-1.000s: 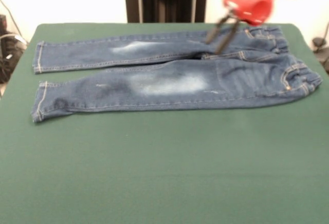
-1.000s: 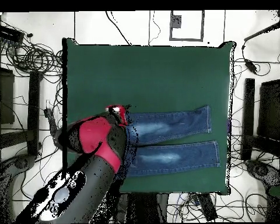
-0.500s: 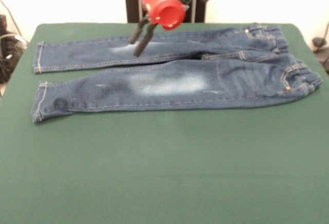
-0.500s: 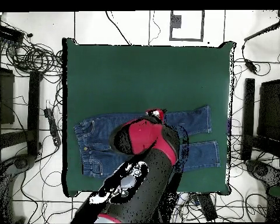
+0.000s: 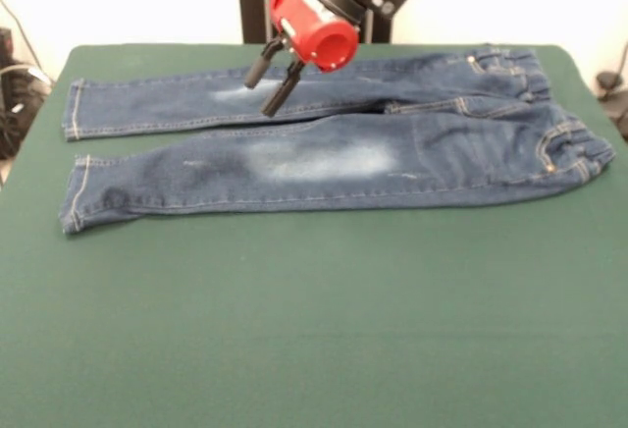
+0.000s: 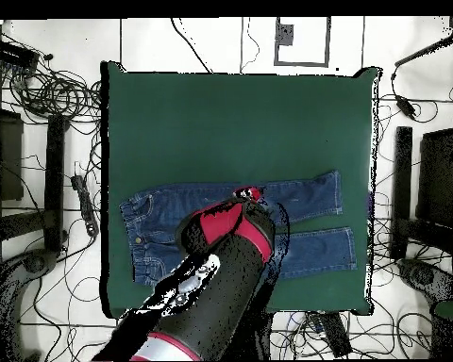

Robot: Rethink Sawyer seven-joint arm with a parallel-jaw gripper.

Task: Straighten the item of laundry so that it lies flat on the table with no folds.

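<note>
Item: jeans [image 5: 334, 143], 1 pr, dark blue denim, spread on green table [image 5: 314, 330] w/ both legs laid out side by side. Long axis runs across the table in front view: gathered waistband [image 5: 549, 114] well off to one side of the fingers, hems [image 5: 77, 153] well off to the other. Legs lie parallel, slight gap betw. them; near leg passes directly under the fingers, far leg just past them away from the camera. Gripper [image 5: 272, 75]: empty, fingers [image 5: 281, 92] spread apart w/ a clear gap, angled down over the near leg's pale thigh patch; appears to hover above the cloth rather than touch, though height is hard to judge from here. Probable reason for placement: poised over mid-leg to press or tug out remaining wrinkles. Condition: near flat; small rumple at near hem [image 5: 83, 207], minor bunching at waistband. Overhead view: arm [image 6: 211, 283] covers mid-jeans, fingers hidden.
</note>
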